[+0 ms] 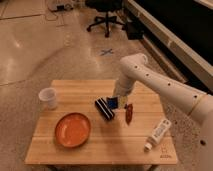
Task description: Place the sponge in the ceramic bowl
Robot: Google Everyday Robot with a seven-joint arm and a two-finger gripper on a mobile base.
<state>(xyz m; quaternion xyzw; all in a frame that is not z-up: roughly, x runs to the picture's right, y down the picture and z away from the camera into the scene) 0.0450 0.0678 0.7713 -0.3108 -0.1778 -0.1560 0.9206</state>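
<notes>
Ceramic bowl [73, 130], orange, glossy and shallow, sits lower left on the table [100, 150]. White arm [150, 80] bends down from the right, its gripper [116, 99] at frame centre, fingers closed on the small white sponge [113, 103].

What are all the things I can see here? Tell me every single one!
table: 1, light wood, middle of the view
ceramic bowl: 1, orange, front-left of the table
cup: 1, whitish, back-left of the table
striped bar: 1, black and white, table middle
sponge: 1, white, in the gripper, by the bar
small object: 1, dark red, right of the bar
bottle: 1, white, lying front-right
office chair: 1, black, floor behind the table
tape cross: 1, blue, on the floor
arm: 1, white, reaching from the right
gripper: 1, over the table middle, holding the sponge
</notes>
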